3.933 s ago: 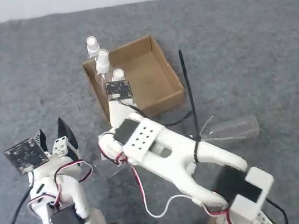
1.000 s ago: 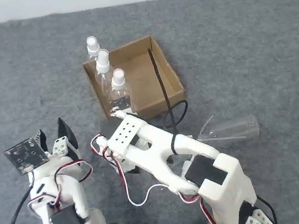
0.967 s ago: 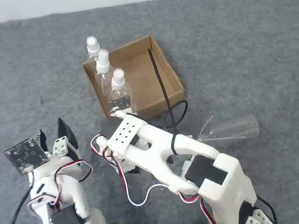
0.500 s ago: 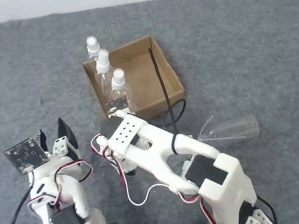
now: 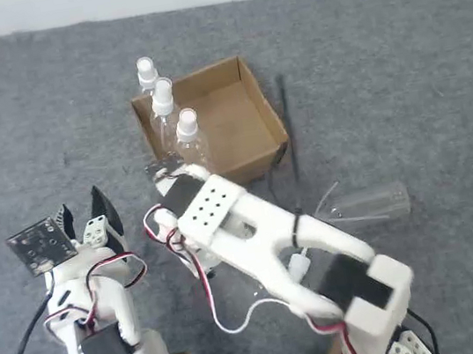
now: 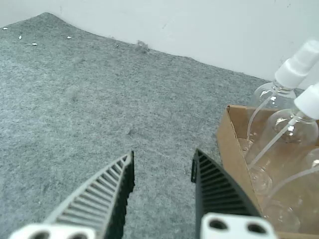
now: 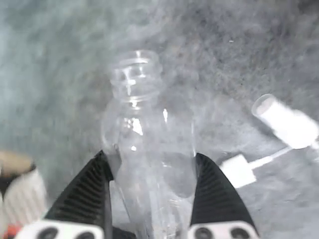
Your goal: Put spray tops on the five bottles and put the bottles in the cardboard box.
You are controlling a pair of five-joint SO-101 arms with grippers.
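Note:
My right gripper [image 7: 149, 159] is shut on a clear bottle [image 7: 144, 139] that has an open neck and no spray top. In the high view the right arm [image 5: 225, 219] lies just in front of the cardboard box [image 5: 242, 127], with the wrist's camera board [image 5: 160, 166] poking out by the box's front left corner. A white spray top [image 7: 286, 124] lies on the carpet beside the bottle. Three bottles with spray tops [image 5: 187, 129] stand along the box's left side. Another topless bottle [image 5: 367, 204] lies on the carpet to the right. My left gripper [image 6: 163, 157] is open and holds nothing.
Grey carpet [image 5: 399, 72] covers the table, and a white wall runs along the back. A black cable [image 5: 287, 125] hangs over the box's right wall. The left arm [image 5: 91, 279] stands at the front left, apart from the box.
The right arm drew back from the box, where it had stood over the third bottle. In the last half second its elbow swung right and the wrist's camera board shifted left to near the box corner. The left arm kept still.

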